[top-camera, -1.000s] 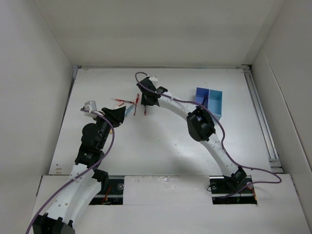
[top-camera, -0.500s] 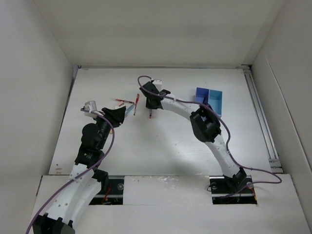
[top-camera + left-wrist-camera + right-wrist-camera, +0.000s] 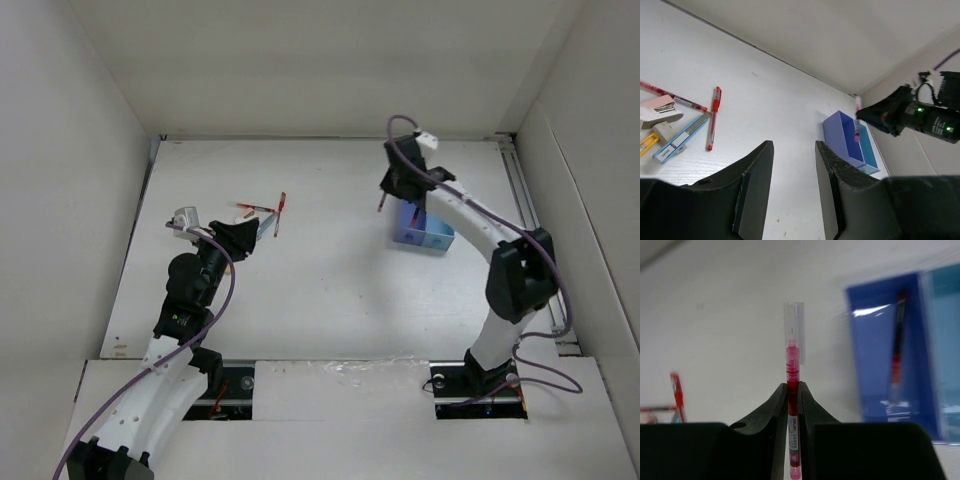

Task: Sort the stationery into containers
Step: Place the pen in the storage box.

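My right gripper (image 3: 793, 390) is shut on a red pen (image 3: 791, 365) with a clear cap, which stands upright between the jaws. In the top view that gripper (image 3: 392, 190) hangs just left of the containers (image 3: 425, 238), and the pen (image 3: 381, 200) pokes out below it. The dark blue tray (image 3: 875, 365) holds one red pen (image 3: 897, 340), with the cyan tray (image 3: 945, 340) to its right. My left gripper (image 3: 792, 190) is open with nothing between its jaws, low over the table. Near it lie a red pen (image 3: 713, 117), a light-blue utility knife (image 3: 682, 137) and a tan eraser (image 3: 662, 131).
A pink-and-white stapler-like item (image 3: 657, 110) and another thin red pen (image 3: 672, 96) lie in the same cluster at the table's left (image 3: 262, 212). White walls close in the table; a rail runs along its right edge (image 3: 535, 230).
My right arm has swung from the stationery cluster to the right, carrying the red pen up to the trays. The left arm has not moved.
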